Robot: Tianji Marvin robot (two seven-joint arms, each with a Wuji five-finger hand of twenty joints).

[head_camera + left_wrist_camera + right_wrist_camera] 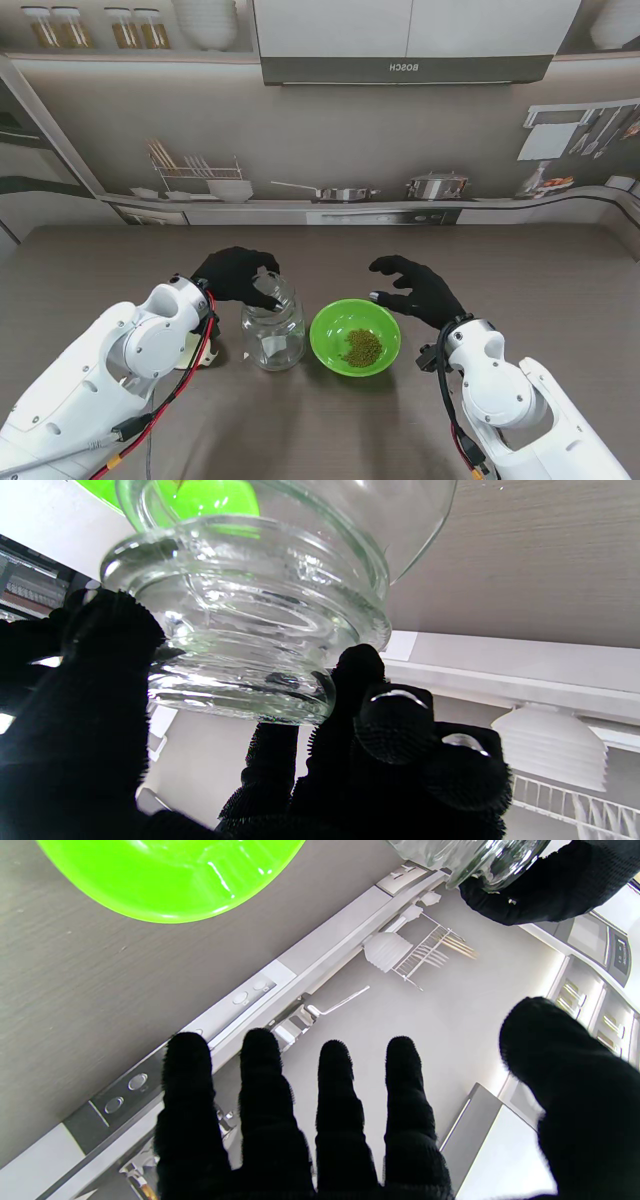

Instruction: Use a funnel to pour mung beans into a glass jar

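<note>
A clear glass jar [273, 342] with a white label stands upright on the table, left of centre. A clear glass lid [272, 291] sits on its mouth. My left hand [235, 272] in its black glove is shut on the lid [240, 650], thumb [100, 645] on one side and fingers [395, 720] on the other. To the jar's right, a bright green bowl [330, 352] holds a small heap of mung beans [362, 347]. My right hand [420, 290] hovers just right of the bowl [170, 880], open, fingers [345, 1100] spread and holding nothing.
A printed kitchen backdrop [320, 190] stands along the table's far edge. Red and black cables [185, 375] run along my left forearm, close to the jar. Bare grey tabletop [540, 280] lies to the right and beyond both hands.
</note>
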